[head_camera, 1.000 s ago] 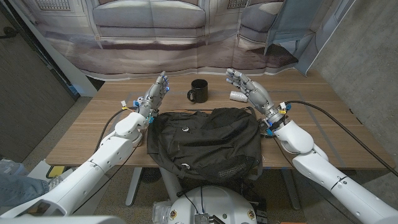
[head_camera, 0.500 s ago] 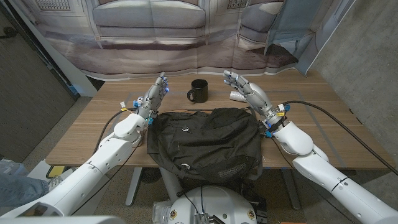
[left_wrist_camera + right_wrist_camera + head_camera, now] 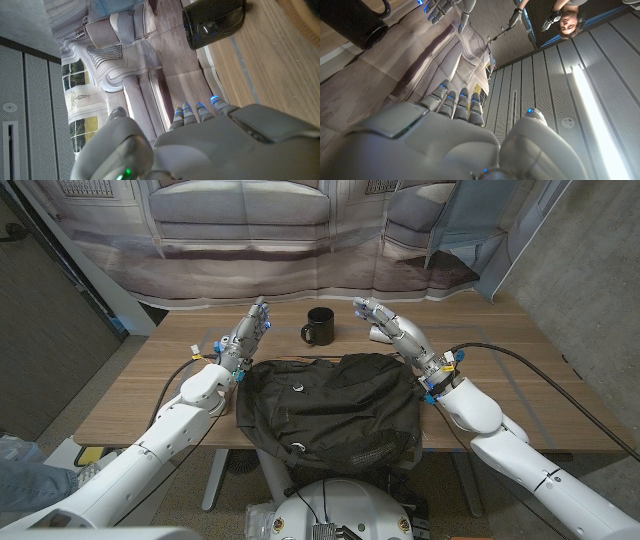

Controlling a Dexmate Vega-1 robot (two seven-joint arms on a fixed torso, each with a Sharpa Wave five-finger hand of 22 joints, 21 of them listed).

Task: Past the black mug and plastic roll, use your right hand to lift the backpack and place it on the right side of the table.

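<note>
While the black backpack (image 3: 335,410) is lying untouched, the empty, spread-fingered right hand (image 3: 393,332) is swinging inward beyond it, nearing a grasp.

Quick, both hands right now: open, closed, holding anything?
Left hand: open, holding nothing, raised beside the backpack.
Right hand: open, holding nothing, raised past the backpack.

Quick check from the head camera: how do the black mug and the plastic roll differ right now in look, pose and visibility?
The black mug is dark and stands upright, handle toward the robot's left; the plastic roll is pale and seems to lie on its side. The mug is fully in view with no hand over it; the roll is partly covered by the right hand. The mug sits near the table's middle, the roll to its right. Both sit beyond the backpack.
</note>
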